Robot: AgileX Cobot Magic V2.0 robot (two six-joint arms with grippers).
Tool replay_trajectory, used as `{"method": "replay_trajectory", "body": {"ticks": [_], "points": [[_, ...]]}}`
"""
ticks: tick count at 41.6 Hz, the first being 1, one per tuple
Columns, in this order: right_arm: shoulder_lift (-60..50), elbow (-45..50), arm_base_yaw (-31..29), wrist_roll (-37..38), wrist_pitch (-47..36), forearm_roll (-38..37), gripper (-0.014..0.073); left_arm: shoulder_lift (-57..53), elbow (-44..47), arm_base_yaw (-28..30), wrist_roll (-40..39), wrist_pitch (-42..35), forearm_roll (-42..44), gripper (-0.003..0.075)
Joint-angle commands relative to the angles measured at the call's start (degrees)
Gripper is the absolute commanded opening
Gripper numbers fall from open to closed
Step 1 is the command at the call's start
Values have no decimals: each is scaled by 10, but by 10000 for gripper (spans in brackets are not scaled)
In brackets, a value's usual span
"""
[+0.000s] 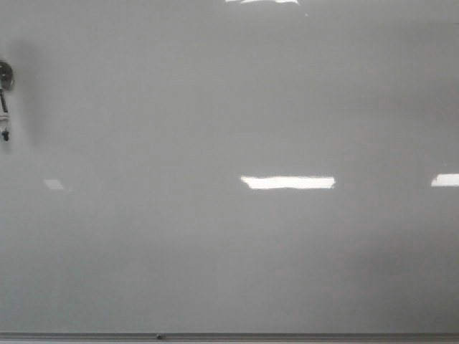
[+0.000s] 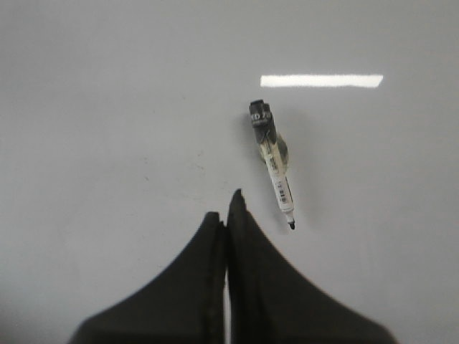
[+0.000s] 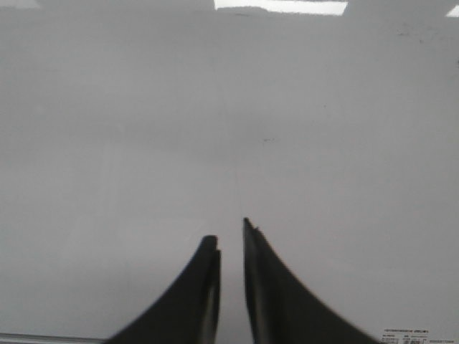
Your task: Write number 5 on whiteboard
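The whiteboard [image 1: 229, 107] is glossy grey-white and fills every view; the number 5 does not show on it in any view. A marker [image 2: 272, 161] with a clear barrel and a bare black tip lies on the board. It also shows at the far left edge of the front view as the marker [image 1: 5, 107]. My left gripper [image 2: 228, 208] is shut on nothing, its tips just short of the marker's tip and beside it. My right gripper [image 3: 229, 233] hangs over bare board, open by a narrow gap with nothing between. Neither gripper shows in the front view.
A thin grey frame edge [image 1: 287, 335] runs along the board's near side. Bright rectangular light reflections [image 1: 287, 182] lie on the board's surface. A small printed label [image 3: 405, 335] sits at the board's edge near my right gripper.
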Motion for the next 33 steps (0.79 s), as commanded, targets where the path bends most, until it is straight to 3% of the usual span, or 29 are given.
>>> {"method": "replay_trajectory", "body": {"ticks": [1,3,6,8,10,24,33], "points": [[10,-13,-3,-8,-29,-8,386,19,-13,-4,8,-41,-6,151],[11,-13,-3,-8,-27,-8,485,26,-13,-4,8,-41,-6,256],[17,-13,-3,-8,-27,-8,554,37,-13,-4,8,-46,-6,399],[20,-13,-3,-8,-27,-8,560,50,-13,-4,8,-52,-9,512],[20,-13,-3,-8,-27,-8,559,64,-13,-8,8,-58,-14,559],[20,-13,-3,-8,-29,-7,559,198,-14,-79,8,-140,-26,566],[20,-13,-3,-8,-35,-7,559,294,-15,-81,8,-217,-59,566]]}}
